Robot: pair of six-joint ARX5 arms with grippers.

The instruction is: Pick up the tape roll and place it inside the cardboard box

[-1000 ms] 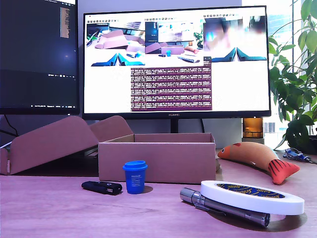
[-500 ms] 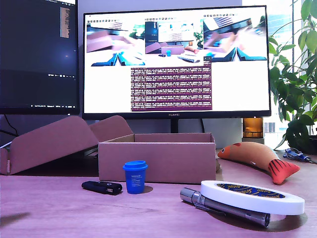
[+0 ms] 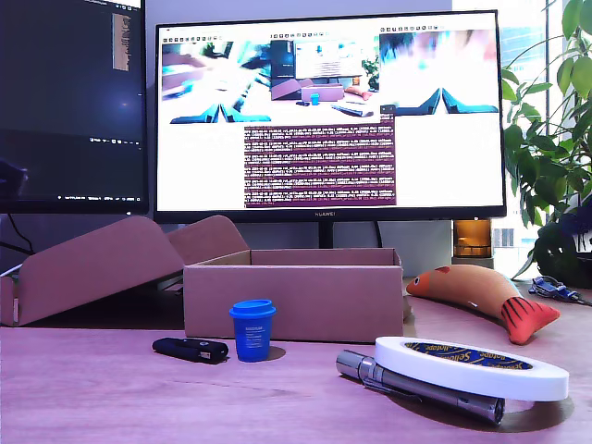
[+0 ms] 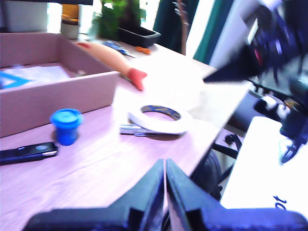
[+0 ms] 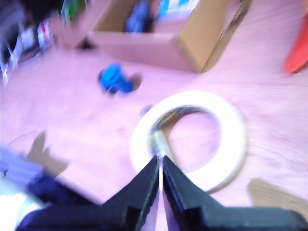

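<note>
The tape roll [image 3: 472, 365], a wide white ring with a dark blue and gold core, lies at the exterior view's lower right, propped on a silver flashlight [image 3: 421, 388]. The low brown cardboard box [image 3: 293, 294] stands open behind the blue cup [image 3: 252, 328]. My first gripper [image 4: 164, 162] is shut and empty, some way back from the tape roll [image 4: 160, 118] and the box [image 4: 57, 91]. My second gripper [image 5: 160, 159] is shut and empty, hovering above the blurred tape roll [image 5: 226, 139], with the box [image 5: 159, 43] beyond it.
A black device [image 3: 190, 349] lies beside the cup. An orange fish toy [image 3: 481, 296] sits at the exterior view's right. A flattened carton [image 3: 102, 264] leans at its left. Monitors [image 3: 328, 111] and a plant [image 3: 550, 157] stand behind. The table edge [image 4: 211, 139] is near the tape.
The things on the table have not moved. A faint shadow at the exterior view's lower left has gone, and dark blurs now show at both side edges.
</note>
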